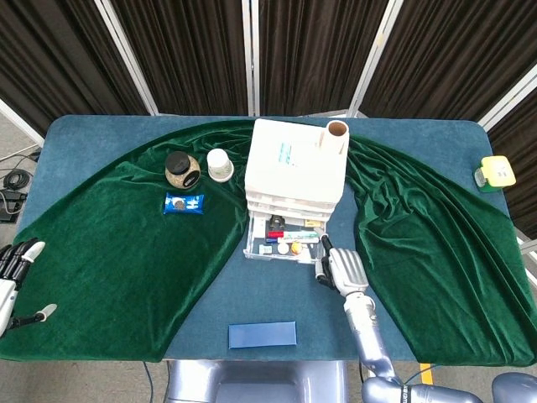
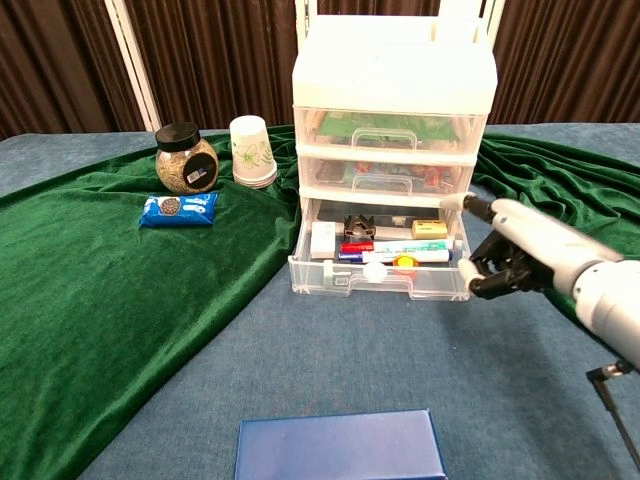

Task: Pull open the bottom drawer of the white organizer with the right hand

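The white organizer [image 1: 294, 164] [image 2: 393, 120] stands mid-table with three clear drawers. Its bottom drawer [image 1: 284, 244] [image 2: 380, 272] is pulled out toward me, showing markers and small items inside. My right hand [image 1: 342, 269] [image 2: 518, 258] sits just right of the drawer's front right corner with fingers stretched toward the organizer and thumb lower. Nothing shows inside the hand, and I cannot tell whether it touches the corner. My left hand [image 1: 13, 270] lies at the table's near left edge, fingers spread, holding nothing.
A dark-lidded jar [image 1: 181, 169], a paper cup [image 1: 220, 164] and a blue cookie pack [image 1: 184, 202] lie left of the organizer on the green cloth [image 1: 109, 235]. A blue box [image 1: 262, 334] sits at the front edge. A cardboard tube [image 1: 336, 134] stands on the organizer.
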You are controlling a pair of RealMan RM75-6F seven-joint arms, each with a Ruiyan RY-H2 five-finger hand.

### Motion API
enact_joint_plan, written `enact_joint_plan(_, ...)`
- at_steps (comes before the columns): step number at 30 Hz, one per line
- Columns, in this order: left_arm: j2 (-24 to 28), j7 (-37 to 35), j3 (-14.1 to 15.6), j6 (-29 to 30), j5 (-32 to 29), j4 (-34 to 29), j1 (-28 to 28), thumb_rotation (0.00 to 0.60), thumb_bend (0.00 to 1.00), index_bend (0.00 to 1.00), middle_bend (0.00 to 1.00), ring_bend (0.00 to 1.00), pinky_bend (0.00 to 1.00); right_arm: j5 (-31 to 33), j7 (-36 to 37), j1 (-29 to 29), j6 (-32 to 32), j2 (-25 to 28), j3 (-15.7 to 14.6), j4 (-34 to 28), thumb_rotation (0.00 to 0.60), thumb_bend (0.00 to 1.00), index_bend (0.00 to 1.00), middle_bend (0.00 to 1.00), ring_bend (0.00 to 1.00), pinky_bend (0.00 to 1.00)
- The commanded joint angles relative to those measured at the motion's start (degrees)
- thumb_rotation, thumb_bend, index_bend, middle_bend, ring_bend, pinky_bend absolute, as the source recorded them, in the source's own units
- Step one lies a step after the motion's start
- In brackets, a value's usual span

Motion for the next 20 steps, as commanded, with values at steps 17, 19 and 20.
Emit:
enact_joint_plan(17, -2.9, 6.6, 0.1, 0.3, -1.3, 2.0, 1.2, 0.600, 0.13, 0.00, 0.00, 0.00, 0.00, -18.7, 8.7, -14.1, 16.6, 28.2, -8.8, -11.9, 0.600, 0.35, 0.10, 0.01, 0.02, 0.06)
enact_joint_plan(19, -3.5, 7.5, 0.1, 0.7, -1.3, 2.2, 1.4, 0.600, 0.13, 0.00, 0.00, 0.00, 0.00, -19.8, 10.6, -15.7, 18.0, 30.0, -9.8, -11.2, 0.600, 0.34, 0.09, 0.00, 0.00, 0.02)
enact_joint_plan(20, -3.7, 7.9, 0.1, 0.8, -1.2, 2.3, 1.4, 0.600, 0.13, 0.00, 0.00, 0.00, 0.00, -20.2, 11.5, -16.3, 18.4, 30.6, -10.1, -10.9, 0.600, 0.34, 0.09, 0.00, 0.00, 0.01)
